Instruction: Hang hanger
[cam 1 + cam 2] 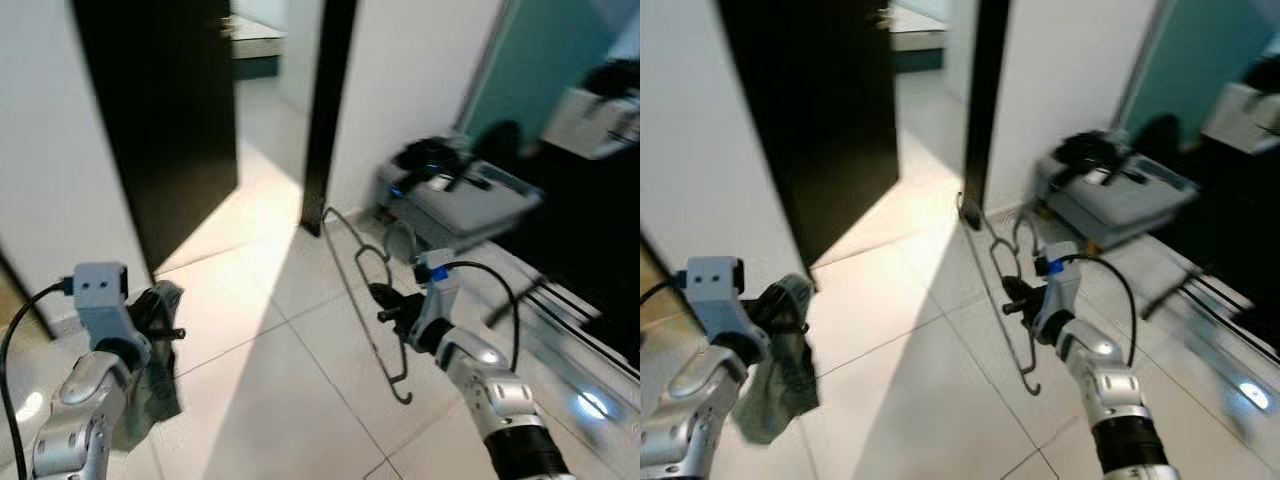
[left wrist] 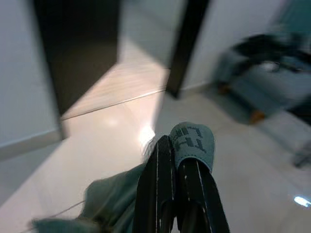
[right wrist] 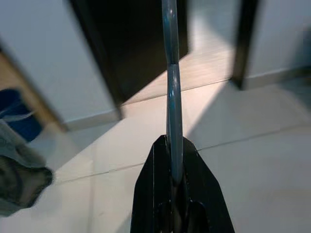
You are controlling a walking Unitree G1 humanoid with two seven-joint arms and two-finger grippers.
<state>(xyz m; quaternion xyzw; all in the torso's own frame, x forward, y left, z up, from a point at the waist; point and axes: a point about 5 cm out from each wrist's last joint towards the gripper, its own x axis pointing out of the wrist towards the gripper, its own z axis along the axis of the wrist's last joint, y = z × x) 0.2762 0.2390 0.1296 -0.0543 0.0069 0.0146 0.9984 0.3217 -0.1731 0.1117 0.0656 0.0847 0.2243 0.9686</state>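
A thin grey wire hanger [image 1: 362, 290] hangs in the air over the tiled floor, hook at the right. My right gripper [image 1: 385, 303] is shut on one of its shorter sides; in the right wrist view the hanger's bar [image 3: 171, 87] runs up from between the black fingers [image 3: 150, 194]. At the lower left my left gripper [image 1: 160, 322] is shut on a grey-green garment [image 1: 158, 385] that droops below it. In the left wrist view the garment's collar tab [image 2: 192, 141] lies over the closed fingers [image 2: 158, 189].
An open dark door [image 1: 165, 110] and a black door frame [image 1: 325, 110] bound a doorway ahead. A grey stool [image 1: 455, 200] with black gear stands against the white wall at right. A teal panel [image 1: 550, 60] lies beyond. Sunlit tiles [image 1: 270, 330] stretch between the arms.
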